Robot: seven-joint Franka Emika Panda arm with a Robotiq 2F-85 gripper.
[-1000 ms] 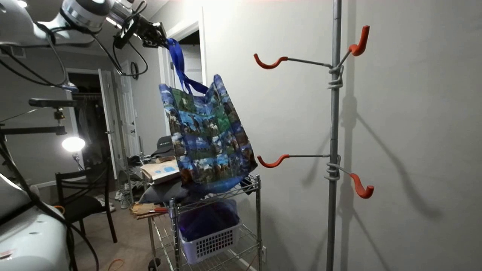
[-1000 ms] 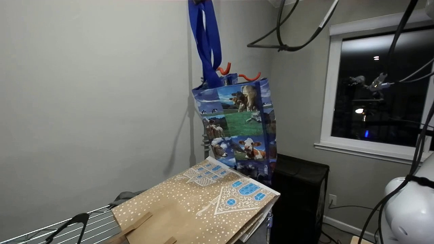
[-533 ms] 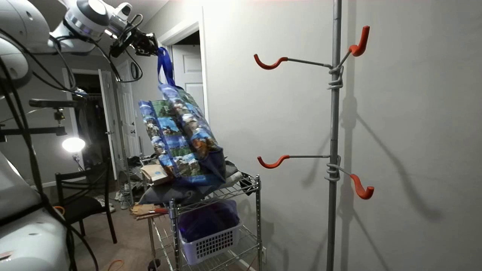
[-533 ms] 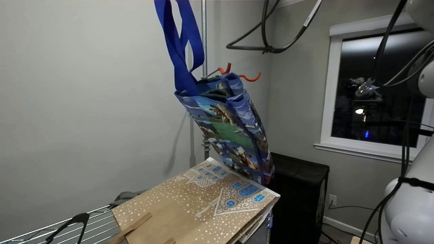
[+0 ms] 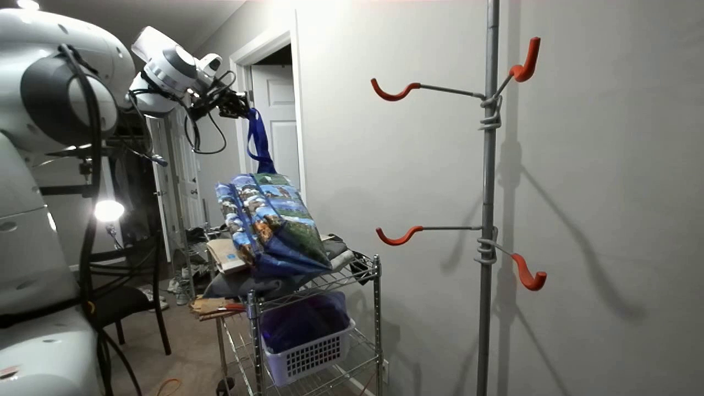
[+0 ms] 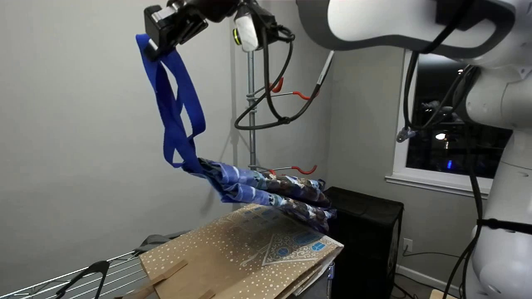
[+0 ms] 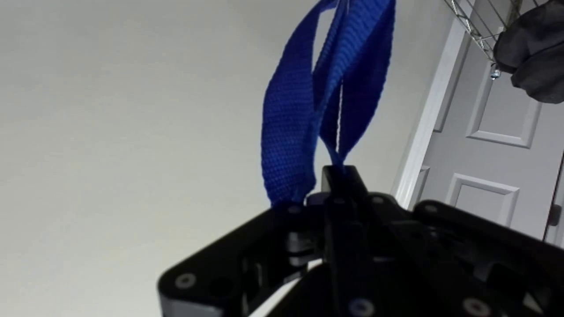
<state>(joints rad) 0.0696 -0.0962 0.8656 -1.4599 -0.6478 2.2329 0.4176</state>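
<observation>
- The gripper (image 6: 156, 50) is closed on the blue handles (image 7: 288, 132) — in the wrist view they run right in between its fingers, overlapping as they go
- The printed bag (image 5: 275, 220), patched in blue, green and brown, is below the gripper and tilted well over; in an exterior view it lies almost on its side rather than hanging straight down
- Its lower end is over the brown paper bag (image 6: 232, 253) and the grey cloth (image 5: 242, 283) on top of the wire rack (image 5: 377, 308); whether it rests on them or hangs just above them, I cannot tell for certain
- Done, as far as the pictures show: the handles are caught, and the mouth of the printed bag is held up off the rack
- Left, in my judgement: the handles are not yet let go, and the printed bag is not yet settled on its own anywhere, so the work looks partway through — hold made, release not
- The red hooks (image 5: 393, 98) on the grey pole (image 5: 488, 176) show in both exterior views, and the printed bag is well apart from them
- Lower on the rack is a white basket (image 5: 278, 368) with something purple in it; a black hanger (image 6: 89, 272) lies near the paper bag
</observation>
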